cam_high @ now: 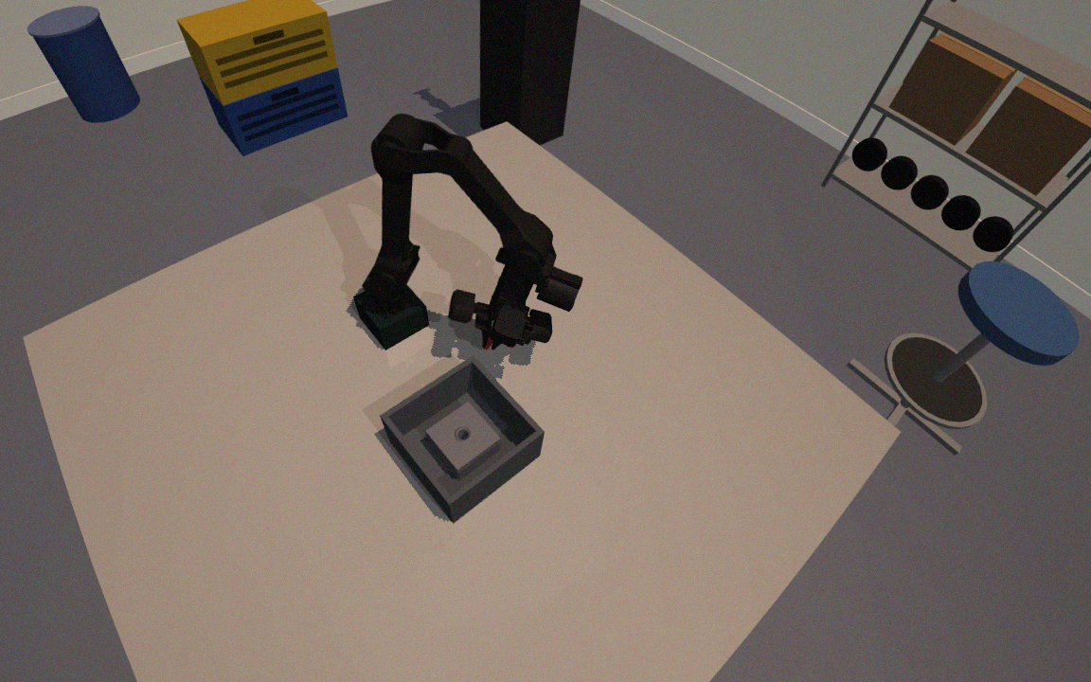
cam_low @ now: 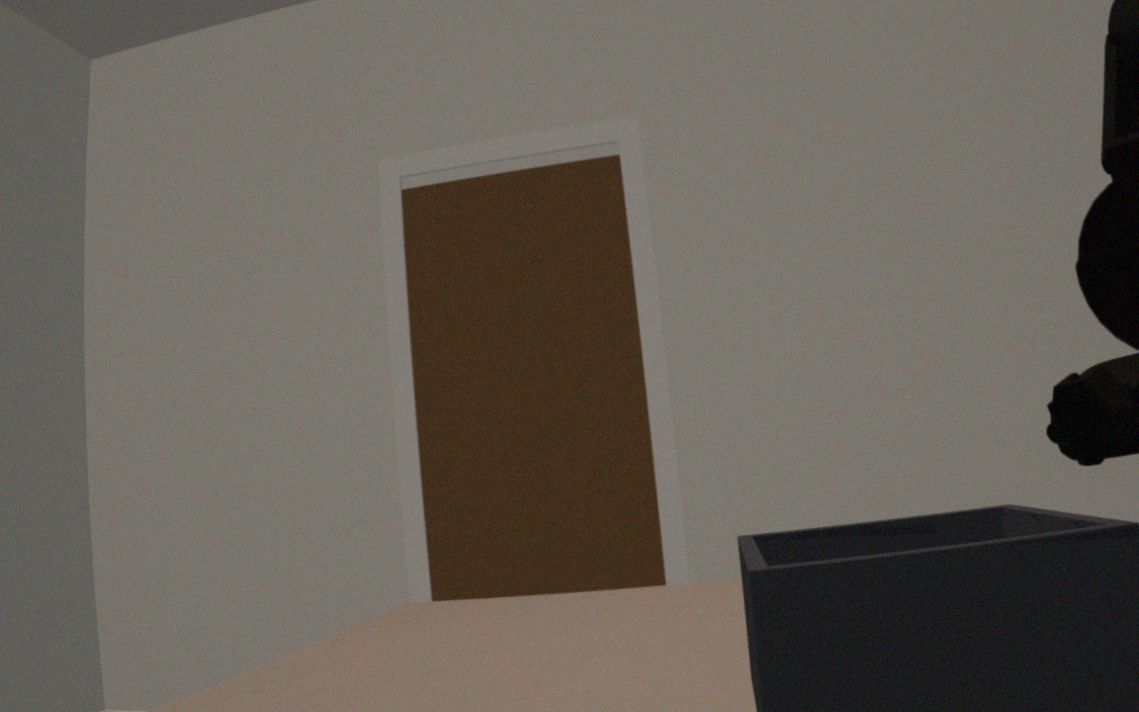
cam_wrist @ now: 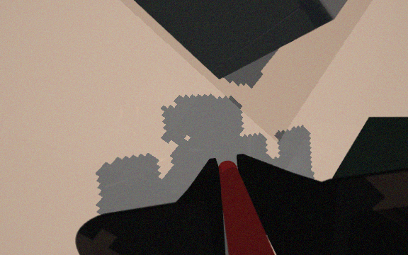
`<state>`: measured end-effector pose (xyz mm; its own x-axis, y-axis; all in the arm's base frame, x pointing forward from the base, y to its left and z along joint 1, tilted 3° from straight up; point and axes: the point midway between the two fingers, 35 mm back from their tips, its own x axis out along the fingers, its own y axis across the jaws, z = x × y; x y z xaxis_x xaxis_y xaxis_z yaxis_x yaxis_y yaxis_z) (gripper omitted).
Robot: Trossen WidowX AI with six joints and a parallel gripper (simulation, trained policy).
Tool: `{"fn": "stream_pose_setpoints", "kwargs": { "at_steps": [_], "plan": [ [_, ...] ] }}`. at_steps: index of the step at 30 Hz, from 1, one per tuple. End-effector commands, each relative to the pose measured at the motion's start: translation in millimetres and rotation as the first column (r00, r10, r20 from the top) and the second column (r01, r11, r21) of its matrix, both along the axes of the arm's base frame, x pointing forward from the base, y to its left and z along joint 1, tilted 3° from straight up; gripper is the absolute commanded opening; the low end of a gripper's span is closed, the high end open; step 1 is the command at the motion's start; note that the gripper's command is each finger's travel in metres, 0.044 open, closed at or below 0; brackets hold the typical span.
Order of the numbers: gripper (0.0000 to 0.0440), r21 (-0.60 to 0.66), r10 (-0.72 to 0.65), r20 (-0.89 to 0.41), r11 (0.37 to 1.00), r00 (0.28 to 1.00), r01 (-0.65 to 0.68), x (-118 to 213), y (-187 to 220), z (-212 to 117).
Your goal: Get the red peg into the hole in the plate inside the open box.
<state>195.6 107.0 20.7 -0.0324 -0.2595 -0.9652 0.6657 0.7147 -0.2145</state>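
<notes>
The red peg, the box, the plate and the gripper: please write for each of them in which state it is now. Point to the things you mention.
Red peg (cam_high: 488, 343) (cam_wrist: 241, 209): held between the fingers, outside the box.
Box (cam_high: 494, 477) (cam_low: 945, 637) (cam_wrist: 225, 35): open at the top, no peg inside.
Plate (cam_high: 448, 447): at the bottom of the box, its hole unfilled.
Gripper (cam_high: 489, 341) (cam_wrist: 226, 163): shut on the red peg.

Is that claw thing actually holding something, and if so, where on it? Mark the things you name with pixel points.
Yes, the gripper (cam_high: 489, 343) (cam_wrist: 226, 163) holds the red peg (cam_high: 488, 344) (cam_wrist: 237, 205) by its sides. How far along its length cannot be told, as its near end is out of the wrist view.
</notes>
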Motion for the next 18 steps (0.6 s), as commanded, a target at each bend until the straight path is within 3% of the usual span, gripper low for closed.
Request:
{"fn": "stream_pose_setpoints", "kwargs": {
  "at_steps": [1, 18],
  "plan": [
    [0.0, -0.011, 0.005, 0.023, 1.0, 1.0, -0.005, 5.8, -3.8, 12.0],
    [0.0, -0.045, -0.105, 0.158, 0.992, 0.982, 0.114, 49.7, -39.6, 76.6]
  ]
}}
